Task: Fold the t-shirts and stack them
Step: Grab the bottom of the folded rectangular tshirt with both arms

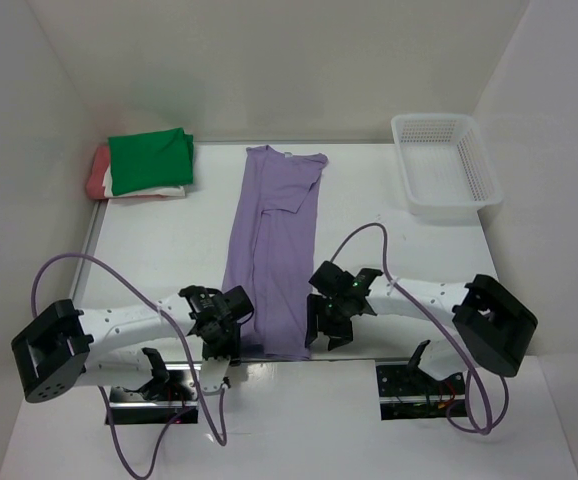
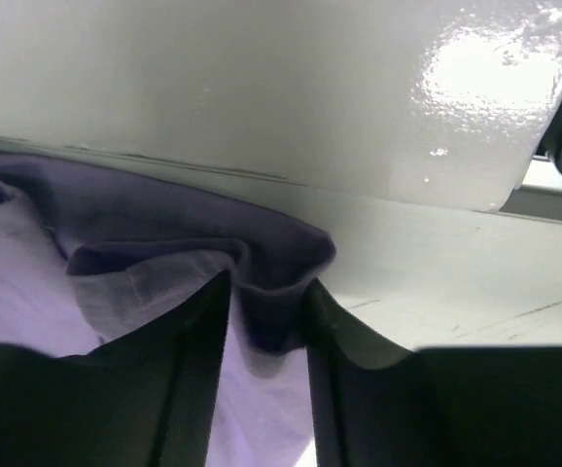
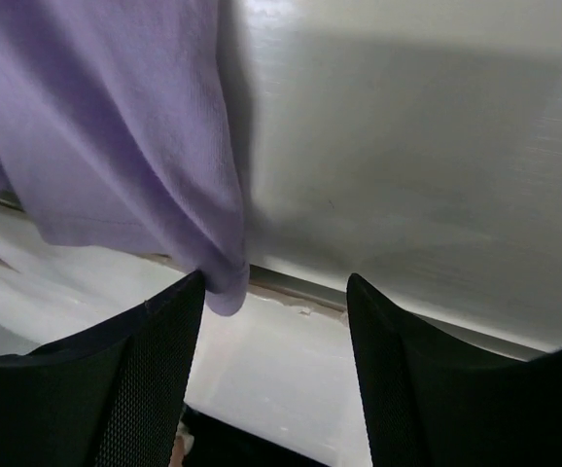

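Only up close, left hand (image 2: 268,284) seemingly pinching lavender shirt (image 2: 145,209) hem, right hand (image 3: 276,280) spread open beside corner, empty

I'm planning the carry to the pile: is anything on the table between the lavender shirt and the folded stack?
Nothing visible. Only bare table lies between the lavender shirt and the green-topped stack; the white basket sits far right, off that path.
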